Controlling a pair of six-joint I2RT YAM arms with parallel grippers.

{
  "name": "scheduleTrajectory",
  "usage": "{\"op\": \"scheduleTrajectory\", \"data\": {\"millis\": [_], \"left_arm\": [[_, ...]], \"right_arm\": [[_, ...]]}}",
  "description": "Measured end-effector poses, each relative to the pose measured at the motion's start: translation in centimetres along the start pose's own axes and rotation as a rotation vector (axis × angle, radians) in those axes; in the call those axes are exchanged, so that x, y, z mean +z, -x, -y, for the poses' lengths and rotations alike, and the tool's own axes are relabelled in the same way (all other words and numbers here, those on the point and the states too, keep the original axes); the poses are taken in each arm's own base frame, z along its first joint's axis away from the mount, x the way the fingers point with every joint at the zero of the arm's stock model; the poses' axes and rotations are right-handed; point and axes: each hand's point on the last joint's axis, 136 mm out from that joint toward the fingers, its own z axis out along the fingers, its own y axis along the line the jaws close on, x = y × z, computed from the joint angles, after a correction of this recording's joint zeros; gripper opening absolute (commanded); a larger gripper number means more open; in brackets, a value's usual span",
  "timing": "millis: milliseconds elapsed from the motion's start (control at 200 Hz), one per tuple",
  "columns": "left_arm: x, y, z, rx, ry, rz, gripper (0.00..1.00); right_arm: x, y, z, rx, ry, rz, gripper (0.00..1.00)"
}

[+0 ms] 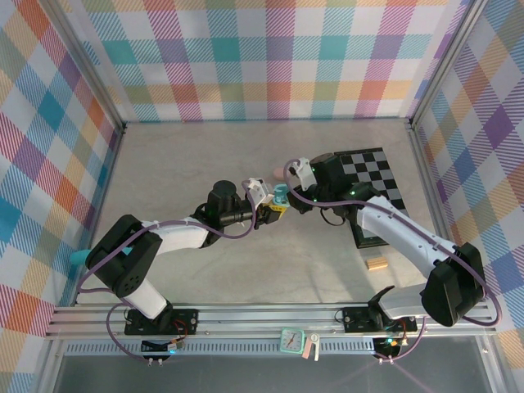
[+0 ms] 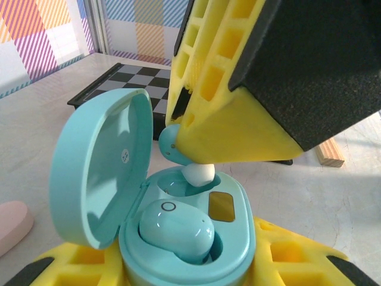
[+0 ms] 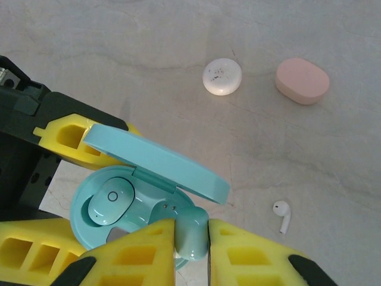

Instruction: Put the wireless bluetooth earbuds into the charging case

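A light blue charging case (image 2: 232,238) with its lid (image 2: 95,173) swung open sits between the yellow fingers of my left gripper (image 2: 184,271), which is shut on it. One light blue earbud (image 2: 175,229) lies seated in the near socket. My right gripper (image 3: 190,238) is shut on a second light blue earbud (image 3: 190,232). It holds this earbud's white tip (image 2: 199,174) just at the mouth of the empty far socket. In the top view both grippers (image 1: 274,211) (image 1: 288,196) meet over the table's middle.
A white round case (image 3: 222,76), a pink case (image 3: 302,80) and a loose white earbud (image 3: 281,213) lie on the table beyond the grippers. A black-and-white checkered board (image 1: 372,188) and a tan wooden block (image 1: 377,263) are to the right.
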Motion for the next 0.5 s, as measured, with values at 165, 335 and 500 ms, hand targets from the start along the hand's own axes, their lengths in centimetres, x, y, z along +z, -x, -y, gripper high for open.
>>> {"op": "scheduleTrajectory", "data": {"millis": [165, 335, 500], "left_arm": [[0.00, -0.04, 0.01, -0.001, -0.001, -0.002, 0.27], [0.01, -0.09, 0.05, -0.002, -0.002, -0.003, 0.27], [0.00, -0.07, 0.03, -0.002, -0.002, -0.003, 0.27]], "right_arm": [[0.10, -0.24, -0.20, -0.022, 0.003, -0.011, 0.20], [0.19, -0.25, -0.54, -0.039, 0.009, -0.012, 0.23], [0.20, -0.21, -0.64, -0.041, 0.013, -0.012, 0.26]]}}
